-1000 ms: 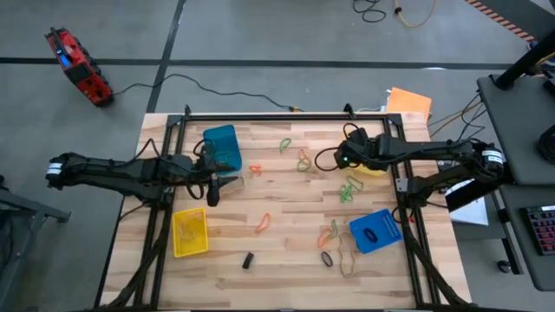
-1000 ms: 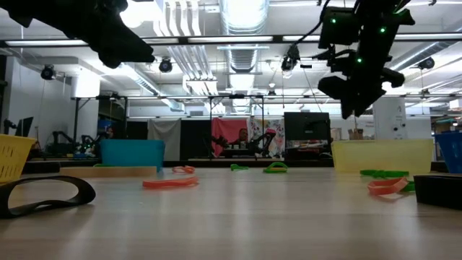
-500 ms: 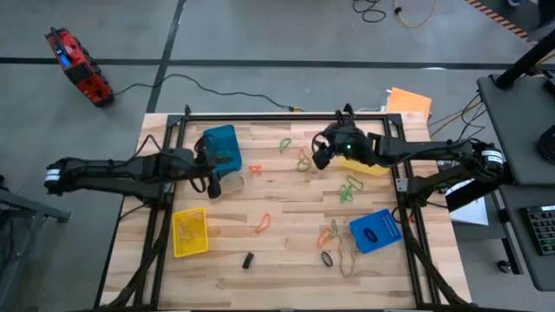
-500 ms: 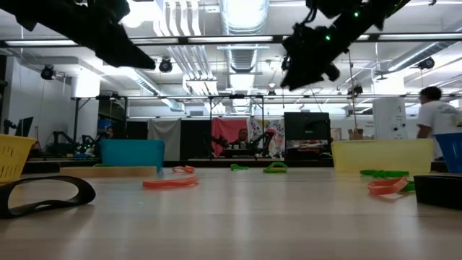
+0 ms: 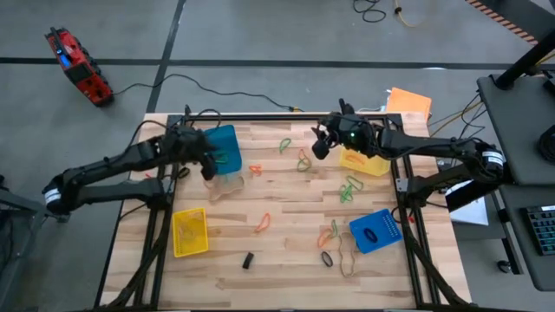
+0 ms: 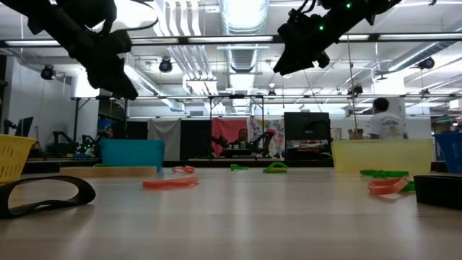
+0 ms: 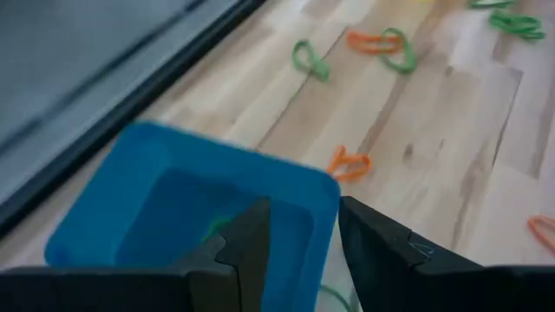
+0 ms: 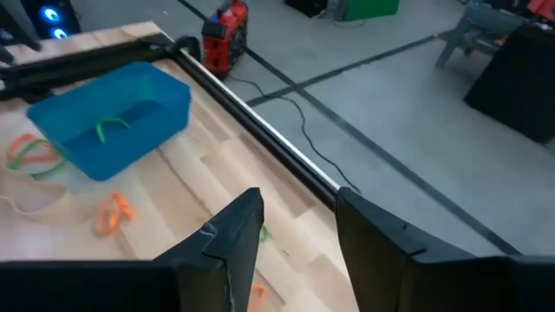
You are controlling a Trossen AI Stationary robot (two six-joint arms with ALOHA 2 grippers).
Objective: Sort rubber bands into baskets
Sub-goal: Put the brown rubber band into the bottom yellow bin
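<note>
— Rubber, thin and floppy: the rubber bands (image 5: 350, 187) are seen scattered over the table (image 5: 286, 260), green, orange, tan and black, with one green loop already lying in the blue basket (image 5: 222, 146). How will they handle?

— Light and limp, it is judged; a band is best pinched across one strand, low against the wood.

— And the arms?

— The left gripper (image 5: 208, 169) is held raised just beside that blue basket, fingers apart, nothing between them. The right gripper (image 5: 320, 147) is carried high near the yellow basket (image 5: 364, 162), jaws likewise parted and empty.
</note>
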